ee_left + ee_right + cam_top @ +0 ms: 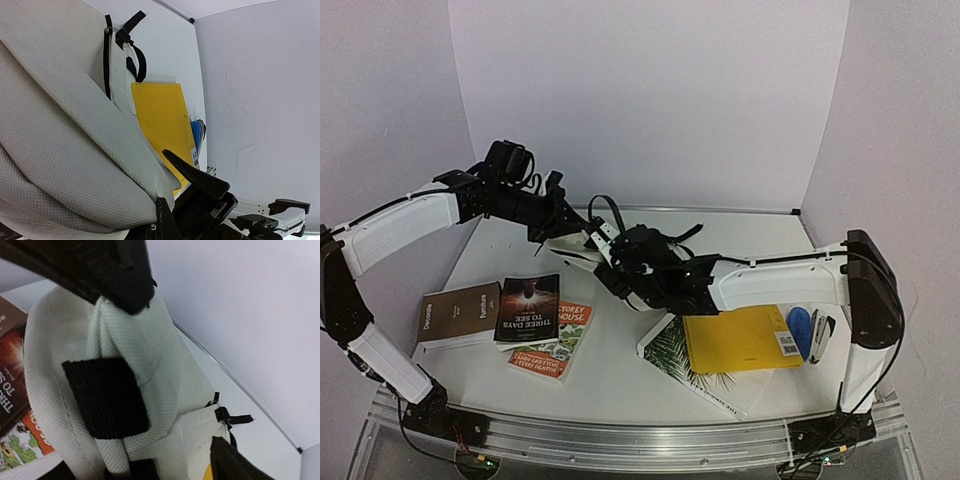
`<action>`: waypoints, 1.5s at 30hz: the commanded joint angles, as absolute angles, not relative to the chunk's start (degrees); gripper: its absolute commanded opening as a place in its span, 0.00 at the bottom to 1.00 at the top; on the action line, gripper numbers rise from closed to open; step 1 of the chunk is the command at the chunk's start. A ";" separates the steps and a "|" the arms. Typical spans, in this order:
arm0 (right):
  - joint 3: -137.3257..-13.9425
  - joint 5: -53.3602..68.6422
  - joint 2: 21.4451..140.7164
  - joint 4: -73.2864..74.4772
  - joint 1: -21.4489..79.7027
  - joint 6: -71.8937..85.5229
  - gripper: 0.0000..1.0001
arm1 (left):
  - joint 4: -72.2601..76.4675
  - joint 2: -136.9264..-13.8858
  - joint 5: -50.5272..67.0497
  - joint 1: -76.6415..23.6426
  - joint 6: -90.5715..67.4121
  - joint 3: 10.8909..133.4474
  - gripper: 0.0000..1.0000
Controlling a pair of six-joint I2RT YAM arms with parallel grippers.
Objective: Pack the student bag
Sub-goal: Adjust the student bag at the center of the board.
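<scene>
The student bag (572,250) is cream canvas with black straps, held up off the table between my two arms and mostly hidden by them. It fills the left wrist view (60,125) and the right wrist view (165,365). My left gripper (566,230) pinches a fold at the bag's top edge; its fingers (195,175) close on the canvas, gripper (162,180). My right gripper (620,268) is pressed against the bag just below. Its jaws stand wide apart around a cream webbing strap with a black patch (105,397), gripper (145,467).
A yellow folder (740,338) lies at the right over a leaf-print book (685,368), with a blue object (800,330) and a stapler (823,335) beside it. At the left lie a brown book (460,313), a dark book (528,308) and an orange book (555,342).
</scene>
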State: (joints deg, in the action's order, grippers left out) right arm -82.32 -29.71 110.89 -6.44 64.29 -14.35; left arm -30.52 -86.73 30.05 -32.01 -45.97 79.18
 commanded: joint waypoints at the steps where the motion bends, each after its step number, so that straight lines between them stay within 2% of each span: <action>1: -84.47 -25.64 109.20 -8.07 63.10 -13.01 0.46 | -27.64 -82.10 33.73 -32.08 -44.03 81.74 0.00; 3: -84.90 -24.98 107.88 -8.09 63.08 -11.20 0.23 | -27.57 -81.40 32.60 -32.08 -43.97 81.44 0.01; 4: -85.28 -25.06 106.90 -8.09 63.03 -10.08 0.15 | -27.62 -80.64 31.75 -32.08 -43.80 81.39 0.05; 6: -86.43 -25.81 104.68 -8.00 63.05 -7.14 0.03 | -28.76 -78.93 28.36 -32.08 -42.63 81.69 0.21; 8: -87.77 -26.88 102.31 -7.89 62.87 -3.65 0.00 | -30.13 -76.13 24.24 -32.07 -40.85 82.25 0.43; 11: -90.90 -26.32 100.09 -6.61 61.21 2.87 0.00 | -31.09 -70.76 18.18 -31.99 -38.58 82.76 0.67; 16: -97.32 -18.23 98.89 -3.57 57.53 14.86 0.00 | -33.21 -64.49 13.61 -31.99 -36.69 84.17 0.89; 24: -102.60 -7.62 97.27 -3.08 49.61 36.02 0.00 | -39.14 -64.13 11.33 -31.99 -34.75 88.69 1.00; 32: -87.34 4.60 98.01 -3.08 37.78 54.07 0.00 | -38.34 -68.50 14.17 -31.90 -36.36 86.15 1.00; 38: -74.74 -1.58 93.67 -2.95 34.83 55.61 0.00 | -37.06 -72.73 17.74 -31.79 -37.73 83.13 1.00; 45: -67.26 -12.73 88.48 0.73 34.30 52.81 0.01 | -33.99 -79.25 21.57 -31.64 -38.41 80.44 1.00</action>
